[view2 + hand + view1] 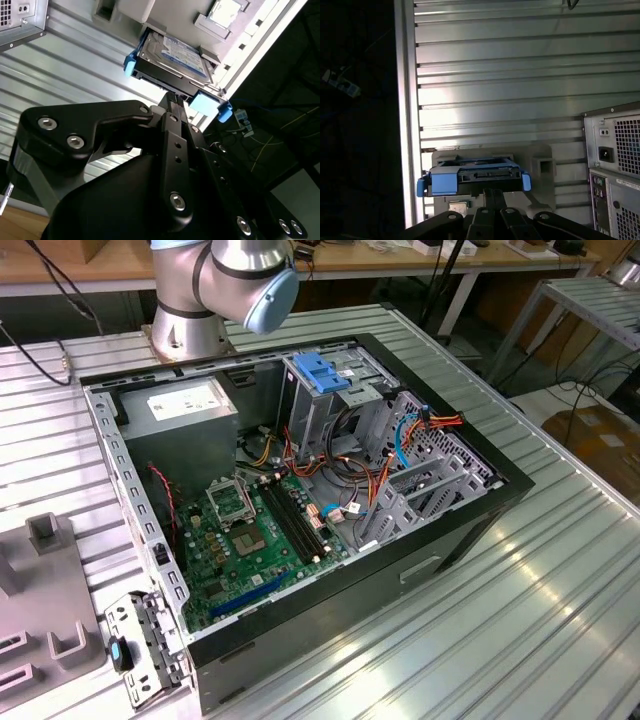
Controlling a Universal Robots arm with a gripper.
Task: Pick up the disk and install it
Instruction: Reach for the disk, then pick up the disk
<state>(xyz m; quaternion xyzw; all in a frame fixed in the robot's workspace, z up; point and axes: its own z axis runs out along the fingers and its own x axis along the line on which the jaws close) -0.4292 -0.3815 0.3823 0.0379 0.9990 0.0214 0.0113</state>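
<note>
The ribbed metal surface (520, 640) carries an open computer case (330, 640), its side off and its boards and cables bare. In both wrist views a grey holder (542, 160) sits by the edge of that surface, near the back of the case. The disk (172, 57) stands on edge in the holder, label to the side.

My tool (171, 97) hangs close to the disk's near end, roughly in line with its connector face. Its fingers are together.

I judge this to be the pick-up, with the grasp not yet made. To do it well I would:

- keep square to the disk's middle, so that it comes out of the holder level and does not jam;
- take the metal body rather than the blue side rails (130, 64), which look springy and might let it twist;
- stay off the connector.

The surface's edge is close, so a slipped disk could drop off it.
</note>
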